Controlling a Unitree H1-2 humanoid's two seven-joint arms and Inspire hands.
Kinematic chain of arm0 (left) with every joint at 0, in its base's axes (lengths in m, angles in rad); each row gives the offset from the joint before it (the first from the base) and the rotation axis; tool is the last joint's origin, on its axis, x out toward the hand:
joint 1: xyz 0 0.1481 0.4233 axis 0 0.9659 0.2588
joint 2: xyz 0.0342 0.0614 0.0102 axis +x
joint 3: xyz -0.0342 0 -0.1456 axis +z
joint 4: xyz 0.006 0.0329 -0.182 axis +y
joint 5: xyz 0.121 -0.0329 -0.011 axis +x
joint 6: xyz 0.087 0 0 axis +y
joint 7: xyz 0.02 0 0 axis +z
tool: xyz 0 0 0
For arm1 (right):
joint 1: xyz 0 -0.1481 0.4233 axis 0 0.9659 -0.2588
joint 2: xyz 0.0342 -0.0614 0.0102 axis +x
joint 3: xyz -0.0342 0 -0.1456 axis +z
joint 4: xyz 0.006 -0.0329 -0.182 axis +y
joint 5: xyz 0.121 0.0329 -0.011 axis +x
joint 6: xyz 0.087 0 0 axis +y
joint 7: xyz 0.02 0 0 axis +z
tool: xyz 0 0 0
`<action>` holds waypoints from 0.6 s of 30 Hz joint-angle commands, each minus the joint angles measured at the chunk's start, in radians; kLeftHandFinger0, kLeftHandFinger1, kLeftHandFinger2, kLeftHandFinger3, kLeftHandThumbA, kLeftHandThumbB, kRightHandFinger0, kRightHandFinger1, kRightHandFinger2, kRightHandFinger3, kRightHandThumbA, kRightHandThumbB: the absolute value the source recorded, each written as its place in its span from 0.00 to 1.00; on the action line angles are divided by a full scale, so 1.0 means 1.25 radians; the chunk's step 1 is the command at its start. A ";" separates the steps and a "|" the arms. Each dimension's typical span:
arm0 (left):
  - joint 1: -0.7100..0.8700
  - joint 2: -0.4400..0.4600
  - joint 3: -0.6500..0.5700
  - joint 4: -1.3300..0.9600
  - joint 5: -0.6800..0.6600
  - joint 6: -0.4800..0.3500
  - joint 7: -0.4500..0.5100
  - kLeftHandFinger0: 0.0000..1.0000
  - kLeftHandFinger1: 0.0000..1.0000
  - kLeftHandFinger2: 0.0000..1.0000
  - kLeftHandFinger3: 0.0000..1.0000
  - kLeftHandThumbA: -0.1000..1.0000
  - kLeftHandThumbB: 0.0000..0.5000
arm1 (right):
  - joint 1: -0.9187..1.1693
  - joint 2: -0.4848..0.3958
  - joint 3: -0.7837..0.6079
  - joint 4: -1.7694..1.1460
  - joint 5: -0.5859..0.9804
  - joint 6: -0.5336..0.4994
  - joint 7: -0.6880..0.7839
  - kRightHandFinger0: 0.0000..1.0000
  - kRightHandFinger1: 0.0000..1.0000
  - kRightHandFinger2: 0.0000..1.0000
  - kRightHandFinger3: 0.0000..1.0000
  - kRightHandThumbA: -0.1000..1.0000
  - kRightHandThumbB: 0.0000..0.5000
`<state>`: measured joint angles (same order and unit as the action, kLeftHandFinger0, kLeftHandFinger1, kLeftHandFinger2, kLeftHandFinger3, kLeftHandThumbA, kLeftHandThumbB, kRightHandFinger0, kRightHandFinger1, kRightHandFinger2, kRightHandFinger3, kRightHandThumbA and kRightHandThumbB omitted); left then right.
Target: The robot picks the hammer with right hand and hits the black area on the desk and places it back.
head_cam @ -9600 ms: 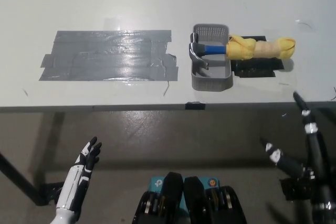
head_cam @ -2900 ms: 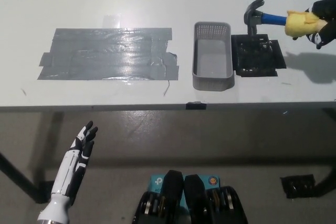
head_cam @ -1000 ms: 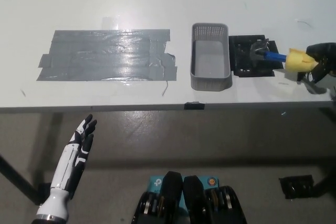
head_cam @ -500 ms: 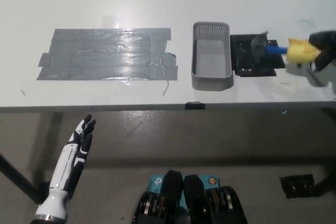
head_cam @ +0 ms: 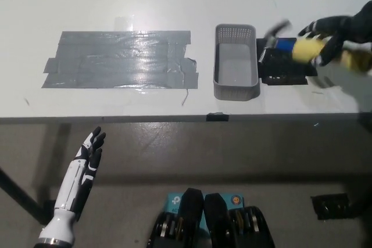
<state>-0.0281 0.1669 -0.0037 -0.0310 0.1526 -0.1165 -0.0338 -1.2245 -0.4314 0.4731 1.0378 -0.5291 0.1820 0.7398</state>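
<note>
My black right hand [head_cam: 337, 32] is shut on the yellow-wrapped handle of the hammer [head_cam: 293, 45] at the right edge of the desk. The hammer is motion-blurred: its blue shaft and metal head [head_cam: 275, 29] point left, over the upper part of the black area [head_cam: 283, 68] on the desk. Whether the head touches the black area I cannot tell. My white left hand [head_cam: 88, 155] hangs below the desk edge at the lower left, open, holding nothing.
A grey mesh basket [head_cam: 236, 88], with nothing in it, stands just left of the black area. A large patch of grey tape [head_cam: 119, 59] covers the desk's left half. The desk's front edge [head_cam: 174, 119] runs across the picture's middle.
My right hand has carried the hammer off the basket to the right, so the head now sits over the black area, near the basket's corner. The left hand has moved up a little.
</note>
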 commanded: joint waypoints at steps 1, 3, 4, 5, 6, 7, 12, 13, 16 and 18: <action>-0.009 0.008 0.003 -0.038 0.002 -0.013 0.001 1.00 1.00 1.00 1.00 1.00 0.02 | -0.045 -0.005 0.005 0.012 -0.013 0.000 -0.039 1.00 1.00 1.00 1.00 0.70 0.99; -0.012 0.009 0.003 -0.035 0.007 -0.014 0.003 1.00 1.00 1.00 1.00 1.00 0.04 | -0.044 -0.005 0.011 0.018 -0.016 -0.025 -0.052 1.00 1.00 1.00 1.00 0.76 1.00; -0.012 0.009 0.003 -0.035 0.005 -0.012 0.002 1.00 1.00 1.00 1.00 1.00 0.04 | -0.046 -0.005 0.011 0.023 -0.014 -0.028 -0.054 1.00 1.00 1.00 1.00 0.77 1.00; -0.012 0.007 0.004 -0.036 0.001 -0.012 0.001 1.00 1.00 1.00 1.00 1.00 0.04 | -0.046 -0.005 0.006 0.022 -0.009 -0.021 -0.059 1.00 1.00 1.00 1.00 0.78 1.00; -0.012 0.007 0.004 -0.036 0.001 -0.012 0.002 1.00 1.00 1.00 1.00 1.00 0.04 | -0.047 -0.004 0.006 0.023 -0.009 -0.021 -0.060 1.00 1.00 1.00 1.00 0.78 1.00; -0.012 0.008 0.004 -0.035 0.000 -0.013 0.001 1.00 1.00 1.00 1.00 1.00 0.03 | -0.048 -0.002 0.001 0.031 -0.006 -0.019 -0.072 1.00 1.00 1.00 1.00 0.78 1.00; -0.010 0.009 0.005 -0.032 -0.002 -0.019 0.001 1.00 1.00 1.00 1.00 1.00 0.05 | -0.043 -0.021 -0.058 -0.004 0.025 -0.019 -0.132 1.00 1.00 1.00 1.00 0.80 0.99; -0.010 0.010 0.004 -0.032 -0.003 -0.019 -0.001 1.00 1.00 1.00 1.00 1.00 0.05 | -0.043 -0.034 -0.073 -0.028 0.023 -0.035 -0.173 1.00 1.00 1.00 1.00 0.82 1.00; -0.011 0.008 0.006 -0.034 -0.010 -0.014 -0.003 1.00 1.00 1.00 1.00 1.00 0.05 | -0.030 -0.066 -0.121 -0.136 0.025 -0.022 -0.206 1.00 1.00 1.00 1.00 0.82 0.87; -0.012 0.010 0.007 -0.033 -0.009 -0.014 -0.003 1.00 1.00 1.00 1.00 1.00 0.03 | -0.028 -0.088 -0.195 -0.217 0.054 -0.019 -0.245 1.00 1.00 1.00 1.00 0.91 0.91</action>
<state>-0.0315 0.1670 -0.0001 -0.0387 0.1483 -0.1153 -0.0340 -1.1967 -0.4670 0.3214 0.8850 -0.5100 0.1765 0.5769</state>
